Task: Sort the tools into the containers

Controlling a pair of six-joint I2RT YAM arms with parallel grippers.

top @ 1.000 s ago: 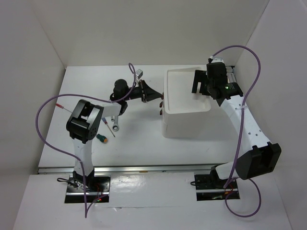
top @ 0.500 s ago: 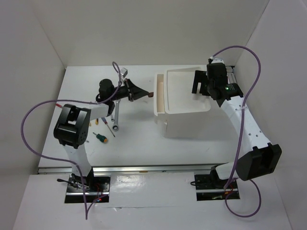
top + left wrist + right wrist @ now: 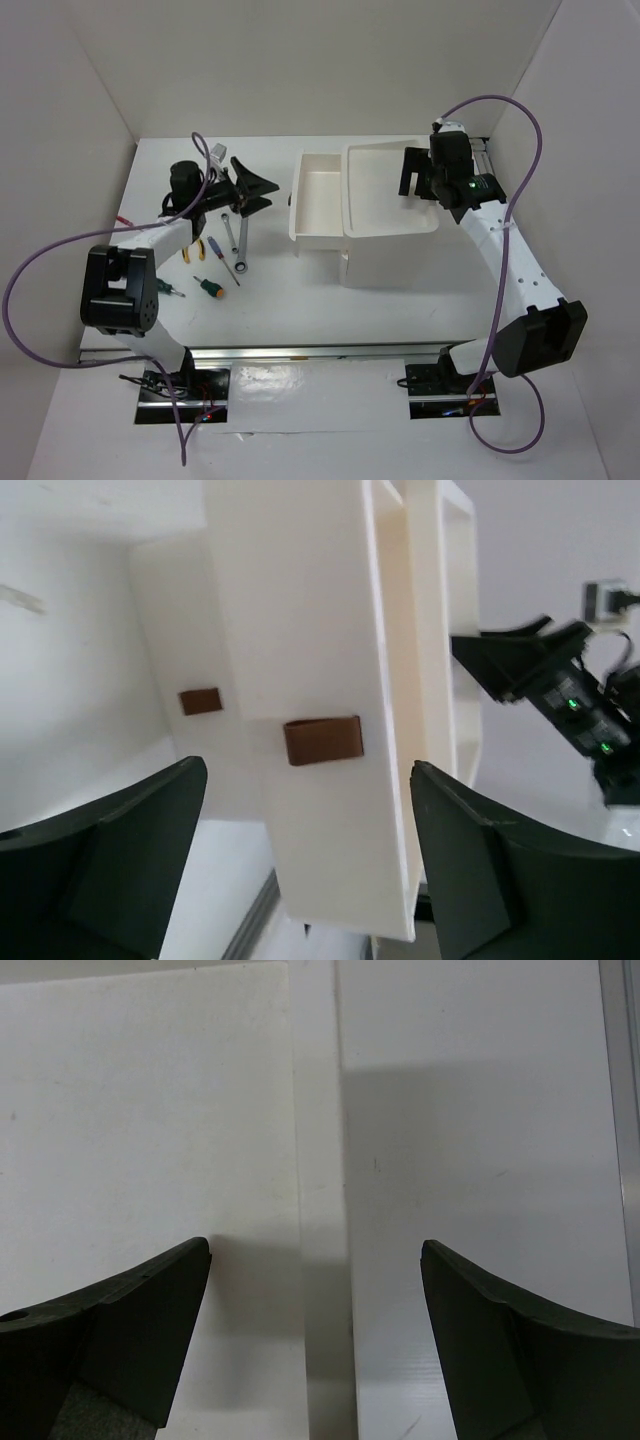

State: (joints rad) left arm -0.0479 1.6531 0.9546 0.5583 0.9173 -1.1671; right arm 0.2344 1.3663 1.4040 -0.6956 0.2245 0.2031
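Observation:
The white containers unit [image 3: 390, 255] stands at centre right, its upper drawer [image 3: 318, 200] pulled out to the left and showing nothing inside. My left gripper [image 3: 272, 194] is open just left of the drawer front. In the left wrist view the brown knob [image 3: 322, 740] sits between and beyond my fingers [image 3: 130, 850], untouched. Left of the unit the tools lie on the table: two silver wrenches [image 3: 243, 234], yellow-and-black pliers [image 3: 196, 250], a blue screwdriver [image 3: 231, 271] and two stubby screwdrivers [image 3: 209, 288]. My right gripper [image 3: 412, 188] hangs open over the top tray [image 3: 372, 215], holding nothing.
A lower drawer knob [image 3: 200, 700] shows on the unit's left face. White walls enclose the table on three sides. A purple cable [image 3: 60, 250] loops out to the left of my left arm. The right wrist view shows the tray floor [image 3: 150, 1110], its rim and the white surface beyond.
My left gripper drew the upper drawer out to the left by its knob, then let go and opened, backing off left. The right arm has not moved.

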